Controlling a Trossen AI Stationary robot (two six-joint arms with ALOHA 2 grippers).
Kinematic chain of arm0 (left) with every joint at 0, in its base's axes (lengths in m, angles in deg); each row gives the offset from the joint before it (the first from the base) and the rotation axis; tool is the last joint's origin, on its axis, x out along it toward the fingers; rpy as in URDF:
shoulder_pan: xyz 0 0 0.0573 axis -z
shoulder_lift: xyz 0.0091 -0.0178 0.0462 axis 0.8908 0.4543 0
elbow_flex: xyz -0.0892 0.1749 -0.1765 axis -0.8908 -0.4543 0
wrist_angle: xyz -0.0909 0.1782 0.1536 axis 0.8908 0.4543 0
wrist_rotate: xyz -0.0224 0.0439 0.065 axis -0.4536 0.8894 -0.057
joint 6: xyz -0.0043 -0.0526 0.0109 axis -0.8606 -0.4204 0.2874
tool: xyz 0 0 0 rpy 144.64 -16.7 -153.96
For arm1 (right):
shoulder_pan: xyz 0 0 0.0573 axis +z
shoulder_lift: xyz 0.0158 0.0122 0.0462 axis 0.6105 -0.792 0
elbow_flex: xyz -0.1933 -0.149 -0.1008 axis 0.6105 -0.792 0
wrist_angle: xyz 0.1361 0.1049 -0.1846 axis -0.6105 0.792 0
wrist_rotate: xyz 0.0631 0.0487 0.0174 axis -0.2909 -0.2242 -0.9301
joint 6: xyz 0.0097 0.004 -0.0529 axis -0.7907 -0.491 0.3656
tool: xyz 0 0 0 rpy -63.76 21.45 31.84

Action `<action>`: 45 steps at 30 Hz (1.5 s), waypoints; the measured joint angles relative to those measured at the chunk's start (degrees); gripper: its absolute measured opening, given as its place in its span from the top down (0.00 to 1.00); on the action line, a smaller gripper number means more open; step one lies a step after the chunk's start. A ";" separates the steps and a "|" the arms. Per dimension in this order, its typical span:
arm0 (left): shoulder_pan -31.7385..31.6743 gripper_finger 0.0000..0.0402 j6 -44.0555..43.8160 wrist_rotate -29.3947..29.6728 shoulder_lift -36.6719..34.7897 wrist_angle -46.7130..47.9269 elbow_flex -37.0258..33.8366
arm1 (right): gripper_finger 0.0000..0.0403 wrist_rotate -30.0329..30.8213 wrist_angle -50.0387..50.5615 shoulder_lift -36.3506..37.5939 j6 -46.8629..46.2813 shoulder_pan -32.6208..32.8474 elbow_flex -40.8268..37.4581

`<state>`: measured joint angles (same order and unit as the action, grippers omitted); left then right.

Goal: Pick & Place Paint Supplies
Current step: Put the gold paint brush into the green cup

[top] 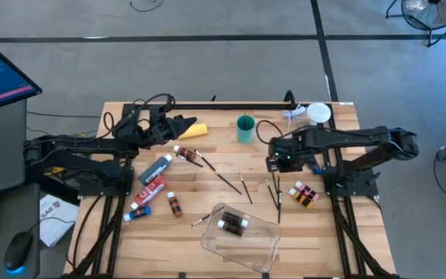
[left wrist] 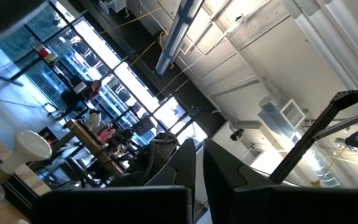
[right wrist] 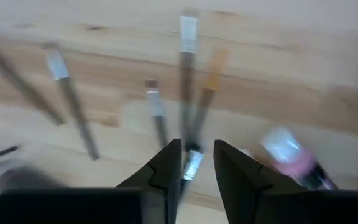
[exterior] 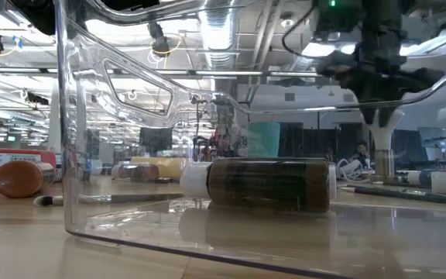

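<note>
Closest to the low lens: clear tray [exterior: 76,155], with a brown paint bottle [exterior: 269,184] lying on its side inside, white cap toward the left. Pale wooden table [top: 308,232] underneath; grey floor around it, a monitor at the left edge, ducts and strip lights overhead.

From above only: teal cup [top: 245,129] upright near the back edge, yellow object [top: 194,130] just beside the left gripper [top: 186,124], grey tube [top: 156,168], red tube [top: 152,188] and blue tube [top: 140,211] spread before the left arm. Fingers pressed together there, aimed up at the ceiling in that wrist's picture.

Over the loose paint brushes [top: 276,194], right of the tray: right gripper [right wrist: 196,152], jaws narrowly parted either side of one brush's metal ferrule. Still well above it, not touching. White-capped small bottle [right wrist: 291,155] just beside.
</note>
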<state>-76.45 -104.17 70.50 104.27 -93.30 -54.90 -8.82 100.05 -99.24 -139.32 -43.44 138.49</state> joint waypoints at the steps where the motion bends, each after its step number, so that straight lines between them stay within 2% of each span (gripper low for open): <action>1: -0.10 1.00 0.11 0.45 0.00 0.00 0.00 | 0.78 -0.72 0.24 -0.30 -0.21 -0.48 -0.20; 4: -0.11 1.00 0.21 1.18 0.00 0.01 0.00 | 0.78 -2.57 -0.66 -2.10 0.09 -1.86 -0.69; 11: -0.02 1.00 0.21 1.27 0.00 0.00 0.00 | 0.78 -2.84 -6.87 -8.16 5.88 -5.43 -1.22; 21: 1.73 1.00 0.06 0.90 0.00 -0.04 0.00 | 0.78 -4.20 -7.04 -15.59 11.01 -8.29 -1.27; 31: 1.83 1.00 0.04 0.99 0.00 -0.04 0.00 | 0.78 -2.34 -10.70 -19.15 13.78 -8.07 -1.24; 38: 1.83 1.00 0.01 0.99 0.00 -0.06 0.00 | 0.78 -1.14 -11.36 -18.64 13.76 -8.62 -1.36; 45: 1.83 1.00 0.01 1.01 0.00 -0.05 0.00 | 0.78 -3.04 -13.17 -18.67 11.68 -8.80 -5.89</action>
<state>-74.62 -104.15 71.51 104.27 -93.35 -54.90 -11.86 86.88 -117.90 -127.64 -52.25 132.60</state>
